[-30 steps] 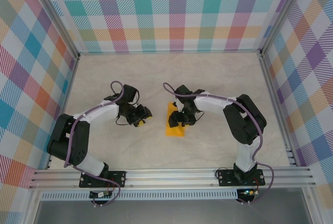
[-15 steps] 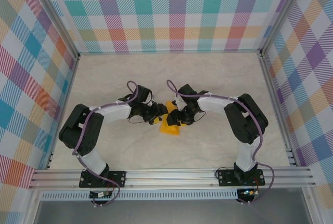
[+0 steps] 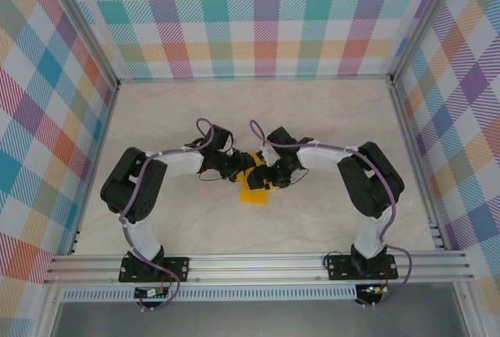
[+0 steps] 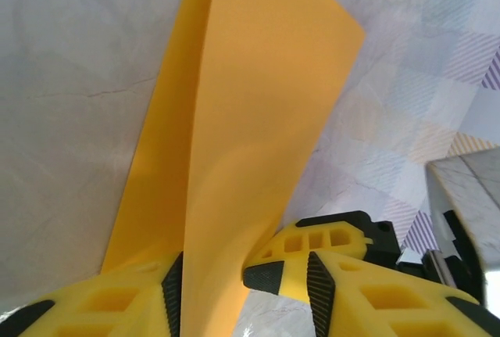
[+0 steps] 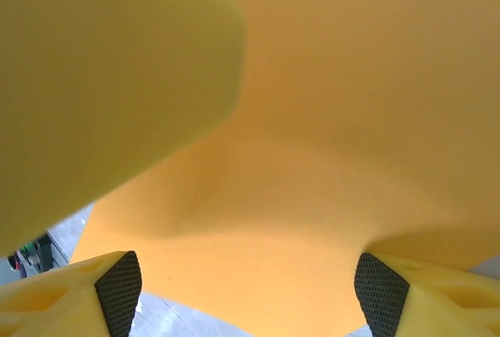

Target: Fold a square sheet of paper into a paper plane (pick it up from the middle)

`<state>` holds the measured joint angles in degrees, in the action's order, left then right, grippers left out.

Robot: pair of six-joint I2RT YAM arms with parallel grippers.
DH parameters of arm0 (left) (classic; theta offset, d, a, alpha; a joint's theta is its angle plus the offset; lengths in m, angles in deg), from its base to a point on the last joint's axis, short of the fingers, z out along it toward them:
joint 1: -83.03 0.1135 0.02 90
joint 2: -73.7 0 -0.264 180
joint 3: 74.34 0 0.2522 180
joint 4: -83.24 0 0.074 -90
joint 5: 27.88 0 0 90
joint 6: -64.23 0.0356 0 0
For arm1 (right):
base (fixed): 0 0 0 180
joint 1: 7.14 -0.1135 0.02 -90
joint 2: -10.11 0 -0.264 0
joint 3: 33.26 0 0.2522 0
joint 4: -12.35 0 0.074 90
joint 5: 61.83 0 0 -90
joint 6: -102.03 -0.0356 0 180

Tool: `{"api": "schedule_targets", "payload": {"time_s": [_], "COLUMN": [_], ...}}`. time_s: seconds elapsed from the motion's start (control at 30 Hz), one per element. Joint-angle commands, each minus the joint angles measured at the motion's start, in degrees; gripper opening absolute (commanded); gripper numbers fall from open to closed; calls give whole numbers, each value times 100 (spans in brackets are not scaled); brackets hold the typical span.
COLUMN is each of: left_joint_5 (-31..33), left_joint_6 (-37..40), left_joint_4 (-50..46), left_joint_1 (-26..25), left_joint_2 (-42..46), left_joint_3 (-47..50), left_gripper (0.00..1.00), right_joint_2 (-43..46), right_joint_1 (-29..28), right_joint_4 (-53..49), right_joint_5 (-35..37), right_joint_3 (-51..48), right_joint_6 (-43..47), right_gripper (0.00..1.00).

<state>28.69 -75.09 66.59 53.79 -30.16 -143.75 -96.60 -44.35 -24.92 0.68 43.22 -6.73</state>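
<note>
The square sheet of paper (image 3: 254, 191) is orange-yellow and folded, lying mid-table with one flap raised. My left gripper (image 3: 234, 170) and right gripper (image 3: 270, 176) meet over its far end. In the left wrist view the raised flap (image 4: 250, 102) stands between my left gripper's (image 4: 244, 294) parted jaws, resting against the left pad (image 4: 173, 294). A yellow finger of the other gripper (image 4: 312, 245) touches the flap from the right. In the right wrist view the paper (image 5: 312, 157) spans behind my right gripper (image 5: 250, 294), whose jaws stand wide apart. No paper plane shape can be made out.
The marble-patterned table (image 3: 312, 118) is ringed by checked walls with metal posts. An aluminium rail (image 3: 258, 263) carries both arm bases at the near edge. A blurred yellow finger (image 5: 101, 79) sits close to the right wrist camera.
My left arm swung right from beside the paper to its far end. The paper slid slightly left and one flap lifted. My right gripper's jaws widened.
</note>
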Motion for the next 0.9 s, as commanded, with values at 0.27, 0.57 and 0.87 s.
{"api": "schedule_targets", "payload": {"time_s": [0.27, 0.57, 0.87], "left_joint_5": [-59, -33, -59], "left_joint_6": [115, 160, 168], "left_joint_4": [-114, -198, -240], "left_joint_1": [-47, -47, -47], "left_joint_2": [-244, -259, -175], "left_joint_3": [38, 26, 62], "left_gripper": [35, 31, 28], "right_joint_2": [707, 641, -36], "right_joint_1": [-37, 150, 258], "right_joint_4": [511, 733, 711], "right_joint_5": [805, 1665, 1635], "right_joint_3": [-447, -332, 68], "right_joint_6": [-232, -1087, -1443], "right_gripper": [77, 44, 33]}}
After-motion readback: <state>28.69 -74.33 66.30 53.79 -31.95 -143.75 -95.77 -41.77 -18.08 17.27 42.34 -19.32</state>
